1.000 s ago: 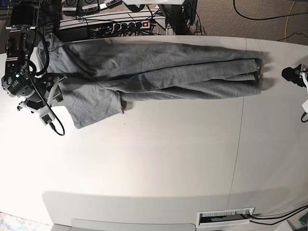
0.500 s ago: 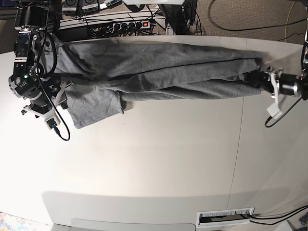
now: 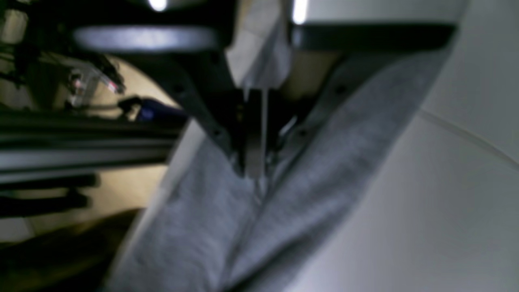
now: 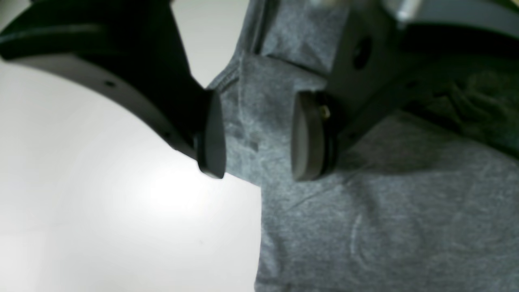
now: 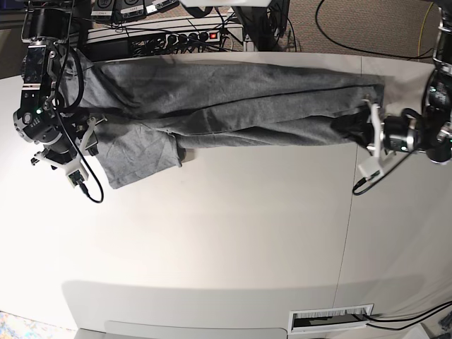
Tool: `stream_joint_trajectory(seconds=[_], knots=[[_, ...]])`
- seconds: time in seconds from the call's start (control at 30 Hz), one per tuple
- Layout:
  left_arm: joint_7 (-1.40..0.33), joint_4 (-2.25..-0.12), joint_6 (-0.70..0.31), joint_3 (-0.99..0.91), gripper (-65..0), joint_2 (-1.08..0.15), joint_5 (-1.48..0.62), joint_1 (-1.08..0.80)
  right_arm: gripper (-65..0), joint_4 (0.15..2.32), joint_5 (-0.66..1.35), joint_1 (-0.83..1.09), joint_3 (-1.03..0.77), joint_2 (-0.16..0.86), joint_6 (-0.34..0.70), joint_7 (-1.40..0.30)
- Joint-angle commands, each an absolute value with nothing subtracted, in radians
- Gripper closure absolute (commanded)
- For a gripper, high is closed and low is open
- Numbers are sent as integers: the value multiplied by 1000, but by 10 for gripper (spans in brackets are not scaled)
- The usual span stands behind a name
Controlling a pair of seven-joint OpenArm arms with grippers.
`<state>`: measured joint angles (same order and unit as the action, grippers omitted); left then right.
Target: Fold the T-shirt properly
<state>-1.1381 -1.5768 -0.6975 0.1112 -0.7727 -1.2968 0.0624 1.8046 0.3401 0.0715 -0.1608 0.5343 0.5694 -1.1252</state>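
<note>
Your right gripper (image 5: 90, 134) stands released astride the sleeve edge of the grey T-shirt (image 5: 226, 99), which stretches along the white table's (image 5: 226, 240) far side; your left gripper (image 5: 357, 127) is shut on nothing above it.

surface: white table (image 5: 233, 233) | on it: grey T-shirt (image 5: 226, 99), stretched along far edge

base view looks straight down from high above the desk (image 5: 226, 240). each wrist view sits close behind its own jaws, facing the t-shirt (image 5: 226, 99), which all three share.
</note>
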Motion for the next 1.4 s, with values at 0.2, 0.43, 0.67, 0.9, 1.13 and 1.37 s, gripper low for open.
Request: stream_joint_trajectory(seconds=[0.2,0.43,0.67,0.9,1.13,1.37], knots=[[-839,-1584,-698,100,0,-730,-928,13,-279,1818,339,56,-170,555,564,-1123],[-639,-1489,-686,100,0,-732,-558,-34,-279,1818,311,55,-171,562,563,-1098],[-533,-1367,-671,100,0,-736,-458,-33,-279,1817,248,52,-171,562,562,-957],[-510,-1361,-670,100,0,-770,-409,-33,-279,1674,255,-23,-171,558,560,-857],[-488,-1361,-670,100,0,-779,-428,-33,-279,1428,419,-173,-171,526,563,-859],[-490,-1361,-673,100,0,-779,-449,-33,-279,1333,498,-266,-156,445,569,-904]])
